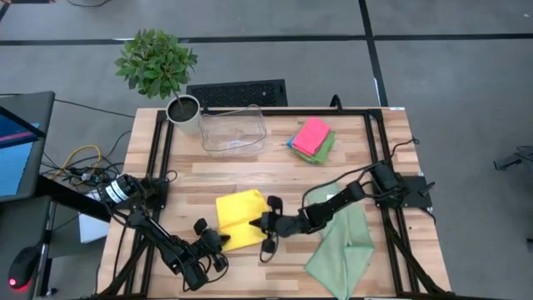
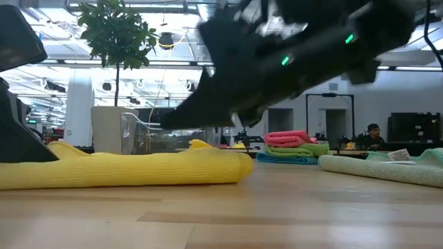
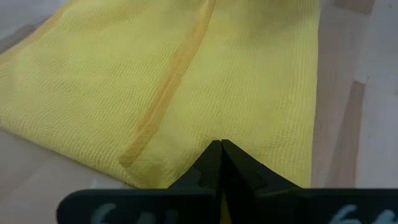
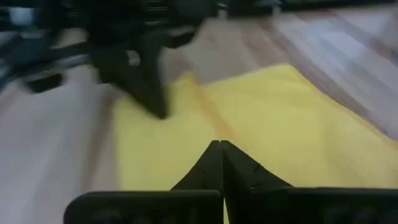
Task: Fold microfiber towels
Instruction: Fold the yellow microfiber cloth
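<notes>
A yellow towel (image 1: pixel 240 218) lies folded and flat on the table's near middle; a folded edge runs along its top (image 3: pixel 168 87). My left gripper (image 1: pixel 218 242) is shut, low at the towel's near left corner (image 3: pixel 221 146). My right gripper (image 1: pixel 256 223) is shut over the towel's right edge. In the low view it (image 2: pixel 166 123) hovers just above the cloth, with nothing hanging from it. A pale sage green towel (image 1: pixel 341 242) lies spread at the near right. A folded stack of pink, green and blue towels (image 1: pixel 312 137) sits at the far right. My left gripper's shut fingertips (image 3: pixel 214 155) meet the yellow towel at its near edge (image 3: pixel 186 168), slanting down from the table's near left. The towel lies flat on the table. I cannot tell whether any cloth is pinched between the fingers.
A clear plastic bin (image 1: pixel 233 129) stands at the far middle, with a potted plant (image 1: pixel 158 67) at the far left corner. Black rails (image 1: pixel 162 150) run along the table's left and right sides. Bare wood lies between the yellow towel and the bin.
</notes>
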Controlling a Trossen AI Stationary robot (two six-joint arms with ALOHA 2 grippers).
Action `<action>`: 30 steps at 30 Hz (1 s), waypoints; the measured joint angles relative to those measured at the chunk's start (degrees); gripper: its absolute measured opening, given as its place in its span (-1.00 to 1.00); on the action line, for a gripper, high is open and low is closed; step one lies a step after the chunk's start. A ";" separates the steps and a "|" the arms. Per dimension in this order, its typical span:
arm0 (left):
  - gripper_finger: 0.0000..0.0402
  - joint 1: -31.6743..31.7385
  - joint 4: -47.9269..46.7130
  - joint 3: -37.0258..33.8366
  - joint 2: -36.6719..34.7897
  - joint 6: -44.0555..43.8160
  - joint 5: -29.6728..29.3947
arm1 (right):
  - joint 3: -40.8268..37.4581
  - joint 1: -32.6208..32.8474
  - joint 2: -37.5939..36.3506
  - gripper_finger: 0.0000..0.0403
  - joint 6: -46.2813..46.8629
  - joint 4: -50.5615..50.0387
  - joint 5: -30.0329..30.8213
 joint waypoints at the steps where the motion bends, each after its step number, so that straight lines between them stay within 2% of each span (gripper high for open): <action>1: -1.00 -0.09 0.00 0.00 0.00 0.02 0.06 | 0.04 -0.43 0.87 -0.91 0.68 0.05 0.05; 8: -1.00 -0.77 -0.36 0.24 -0.02 0.31 0.28 | 0.24 -2.21 7.57 -0.88 4.82 4.25 0.43; 14: -1.00 -1.37 -2.76 2.63 -1.76 2.10 1.76 | 0.22 -2.37 9.03 -0.91 5.41 6.16 0.54; 18: -1.00 -1.87 -10.52 5.89 -4.25 1.33 -0.82 | 0.17 -2.37 9.10 -0.88 5.39 6.09 0.40; 22: -1.00 -3.19 -12.47 6.68 -4.39 1.02 -10.27 | 0.15 -2.37 9.14 -0.87 5.41 6.08 0.35; 24: -1.00 -3.19 -12.27 5.50 -3.93 0.70 -12.92 | 0.11 -2.37 9.14 -0.88 5.38 6.18 0.30; 26: -1.00 -2.45 -11.66 4.00 -2.24 -0.47 -13.69 | 0.05 -2.37 9.16 -0.90 5.38 6.31 0.26; 30: -1.00 -1.60 -10.50 2.00 2.36 -5.23 -10.64 | 0.02 -2.37 9.16 -0.90 5.61 6.31 0.17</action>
